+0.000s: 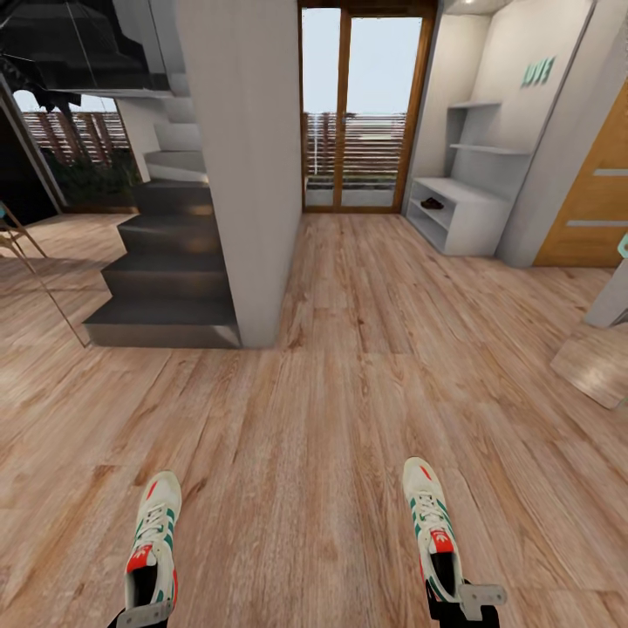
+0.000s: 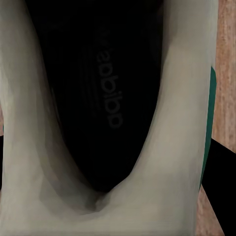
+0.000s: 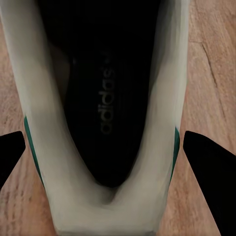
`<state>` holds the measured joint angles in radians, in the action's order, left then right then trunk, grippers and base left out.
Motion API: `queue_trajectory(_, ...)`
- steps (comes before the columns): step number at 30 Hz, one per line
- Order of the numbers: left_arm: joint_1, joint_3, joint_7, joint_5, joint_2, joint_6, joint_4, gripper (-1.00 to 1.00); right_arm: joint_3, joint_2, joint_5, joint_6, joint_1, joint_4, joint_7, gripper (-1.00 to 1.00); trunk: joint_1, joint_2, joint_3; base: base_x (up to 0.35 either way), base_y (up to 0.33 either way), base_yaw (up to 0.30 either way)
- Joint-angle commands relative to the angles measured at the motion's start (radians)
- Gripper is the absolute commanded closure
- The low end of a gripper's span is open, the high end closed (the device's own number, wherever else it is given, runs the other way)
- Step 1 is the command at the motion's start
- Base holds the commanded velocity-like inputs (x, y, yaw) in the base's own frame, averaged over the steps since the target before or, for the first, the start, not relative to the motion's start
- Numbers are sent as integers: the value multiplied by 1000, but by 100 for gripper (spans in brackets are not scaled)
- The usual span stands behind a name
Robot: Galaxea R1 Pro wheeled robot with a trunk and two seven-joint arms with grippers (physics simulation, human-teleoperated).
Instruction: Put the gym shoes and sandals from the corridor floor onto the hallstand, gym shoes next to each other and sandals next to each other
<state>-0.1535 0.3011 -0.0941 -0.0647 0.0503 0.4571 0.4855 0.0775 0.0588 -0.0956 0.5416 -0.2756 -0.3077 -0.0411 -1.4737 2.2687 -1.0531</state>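
Two gym shoes: left shoe [image 1: 153, 541] heel in left tool [image 1: 144, 617], right shoe [image 1: 433, 532] heel in right tool [image 1: 467, 602], both clamped.

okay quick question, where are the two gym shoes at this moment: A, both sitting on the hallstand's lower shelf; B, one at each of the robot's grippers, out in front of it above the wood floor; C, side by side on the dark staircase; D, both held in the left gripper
B: the left gym shoe sits at the left gripper and the right gym shoe at the right gripper, far from the hallstand.
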Motion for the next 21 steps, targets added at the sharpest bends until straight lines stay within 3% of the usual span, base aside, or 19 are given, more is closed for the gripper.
queue_trajectory(1,-1,8,-9,-6,0,3,-1,100,5,-1,-10,3,-1,1,-3,100,0,0,1,0,0,0)
queue_trajectory(21,-1,7,-9,-6,-3,3,-1,100,6,-1,-9,3,-1,1,-5,100,0,0,32,0,0,0)
